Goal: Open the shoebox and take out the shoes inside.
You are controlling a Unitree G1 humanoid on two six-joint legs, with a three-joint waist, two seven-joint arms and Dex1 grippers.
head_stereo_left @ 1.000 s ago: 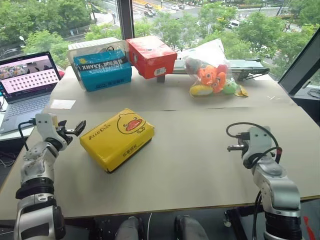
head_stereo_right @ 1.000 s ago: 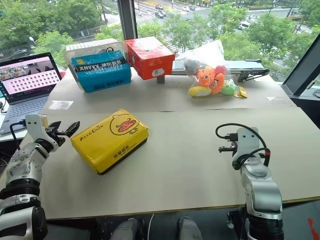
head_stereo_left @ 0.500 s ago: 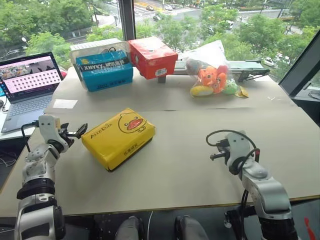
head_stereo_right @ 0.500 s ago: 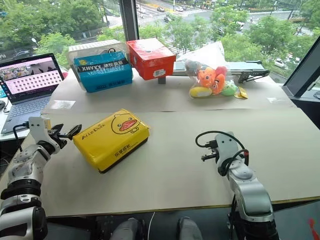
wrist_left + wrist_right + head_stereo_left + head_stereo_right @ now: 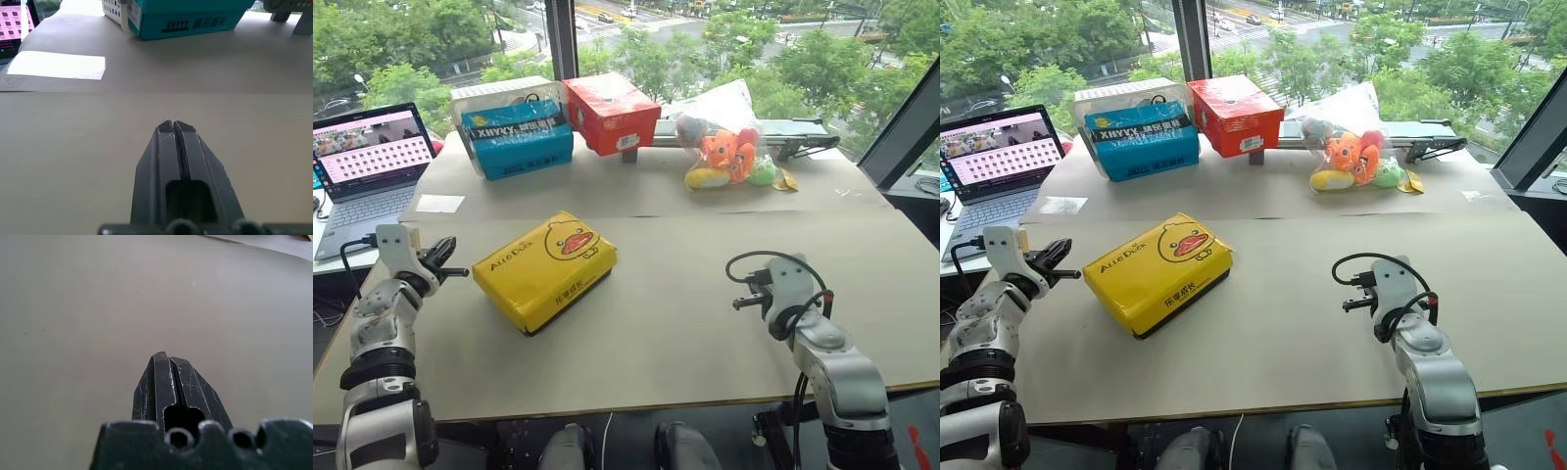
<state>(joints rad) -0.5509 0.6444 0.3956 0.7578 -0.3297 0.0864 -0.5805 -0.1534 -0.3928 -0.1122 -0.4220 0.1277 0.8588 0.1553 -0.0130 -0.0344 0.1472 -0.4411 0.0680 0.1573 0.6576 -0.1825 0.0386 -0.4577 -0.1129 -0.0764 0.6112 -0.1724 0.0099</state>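
Shoebox (image 5: 544,271) closed on the counter (image 5: 705,245), yellow lid down over the black base, angled, nearer the left arm; shoes presumably inside, hidden. Left gripper (image 5: 453,272) just beside the box's near-left end, apart from it, fingers (image 5: 168,147) pressed together on nothing. Right gripper (image 5: 741,302) well apart to the right, fingers (image 5: 161,379) likewise pressed together, empty. Opening step not yet begun, by the look of it. Next calls for spreading the fingers, catching the lid's edge, bracing the base.
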